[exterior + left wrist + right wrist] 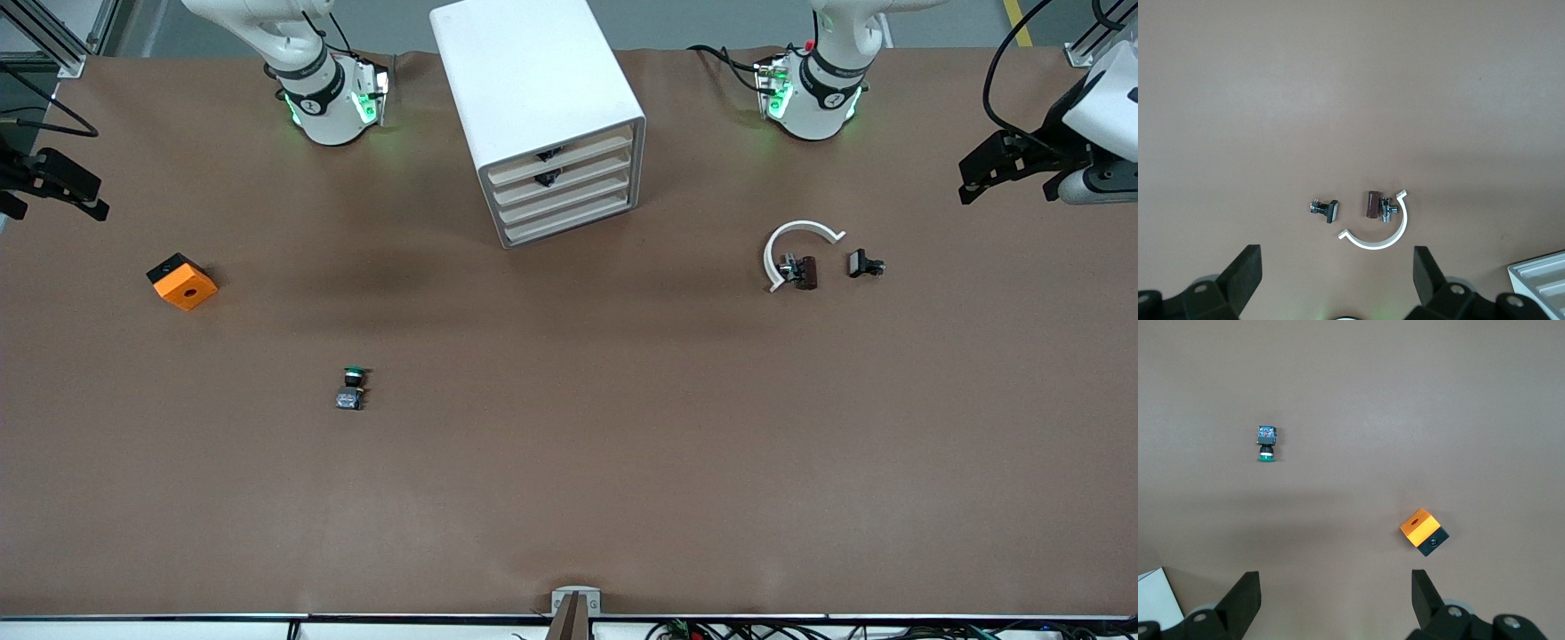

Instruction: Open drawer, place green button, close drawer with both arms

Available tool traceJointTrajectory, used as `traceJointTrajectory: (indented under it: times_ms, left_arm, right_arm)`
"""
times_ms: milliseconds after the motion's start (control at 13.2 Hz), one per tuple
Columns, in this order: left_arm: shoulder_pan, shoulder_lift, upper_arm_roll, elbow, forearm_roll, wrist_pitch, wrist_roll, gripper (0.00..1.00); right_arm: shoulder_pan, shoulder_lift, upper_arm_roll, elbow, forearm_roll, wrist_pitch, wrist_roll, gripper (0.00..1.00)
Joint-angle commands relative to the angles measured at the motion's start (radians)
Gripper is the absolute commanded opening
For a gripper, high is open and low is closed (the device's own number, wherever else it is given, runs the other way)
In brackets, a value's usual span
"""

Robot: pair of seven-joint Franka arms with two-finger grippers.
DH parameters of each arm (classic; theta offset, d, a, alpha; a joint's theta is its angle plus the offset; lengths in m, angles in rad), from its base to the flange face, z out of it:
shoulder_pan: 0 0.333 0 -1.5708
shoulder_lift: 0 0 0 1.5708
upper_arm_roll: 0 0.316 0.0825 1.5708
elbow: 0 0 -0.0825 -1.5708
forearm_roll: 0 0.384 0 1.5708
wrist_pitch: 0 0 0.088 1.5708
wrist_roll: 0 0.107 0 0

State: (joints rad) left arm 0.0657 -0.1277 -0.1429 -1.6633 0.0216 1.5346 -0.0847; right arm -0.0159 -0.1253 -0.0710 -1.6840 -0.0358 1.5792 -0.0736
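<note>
The white cabinet [533, 89] stands between the two arm bases, and its corner shows in the left wrist view [1541, 280]. Its four beige-fronted drawers [569, 182] are all shut. The button [353, 388] lies on its side on the brown table, green cap toward the cabinet; it also shows in the right wrist view [1266, 443]. My left gripper [969, 180] hangs open and empty over the left arm's end of the table, and is open in its wrist view [1337, 267]. My right gripper [84, 200] hangs open and empty over the right arm's end, and is open in its wrist view [1335, 590].
An orange cube with a hole [181, 281] lies toward the right arm's end; it also shows in the right wrist view [1423, 531]. A white curved band [796, 249], a brown piece [806, 272] and a small black clip [864, 264] lie toward the left arm's end.
</note>
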Motion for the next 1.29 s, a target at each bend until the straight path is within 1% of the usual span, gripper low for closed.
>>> traceJointTrajectory:
  times_ms: [0,76,228,380,608,684,835,987,1063,1139,1215]
  left_arm:
    - [0.009,0.008,-0.007,0.02,0.0,-0.021,-0.006,1.0]
    - [0.009,0.01,-0.007,0.02,0.0,-0.021,-0.007,1.0]
    - [0.005,0.054,-0.01,0.045,-0.006,-0.019,-0.006,1.0]
    - [-0.004,0.115,-0.017,0.08,-0.014,-0.021,-0.006,1.0]
    - [-0.03,0.206,-0.044,0.077,-0.016,0.014,-0.026,1.0]
    - [-0.032,0.233,-0.053,0.07,-0.017,0.033,-0.076,1.0]
    - [-0.033,0.308,-0.108,0.066,-0.017,0.061,-0.206,1.0]
    - [-0.053,0.374,-0.144,0.057,-0.019,0.1,-0.362,1.0]
    - [-0.067,0.416,-0.158,0.059,-0.032,0.117,-0.448,1.0]
    - [-0.082,0.457,-0.159,0.06,-0.092,0.134,-0.537,1.0]
    - [-0.099,0.488,-0.159,0.059,-0.123,0.151,-0.593,1.0]
  right_arm:
    - [-0.001,-0.002,0.0,0.006,0.017,-0.007,-0.012,1.0]
    - [-0.001,-0.002,0.0,0.006,0.017,-0.005,-0.012,1.0]
    - [-0.001,-0.002,0.0,0.006,0.017,-0.005,-0.012,1.0]
    - [-0.001,-0.002,0.0,0.006,0.016,-0.005,-0.012,1.0]
    - [-0.001,-0.002,0.0,0.006,0.017,-0.005,-0.012,1.0]
    - [-0.001,0.0,0.0,0.006,0.017,-0.005,-0.012,1.0]
    - [0.001,0.0,0.0,0.006,0.016,-0.005,-0.011,1.0]
    - [0.001,0.0,0.0,0.007,0.016,-0.005,-0.011,1.0]
    - [0.001,0.0,0.0,0.007,0.016,-0.004,-0.009,1.0]
    - [0.001,0.0,0.002,0.007,0.016,-0.002,-0.011,1.0]
    - [0.001,0.0,0.002,0.01,0.016,0.002,-0.011,1.0]
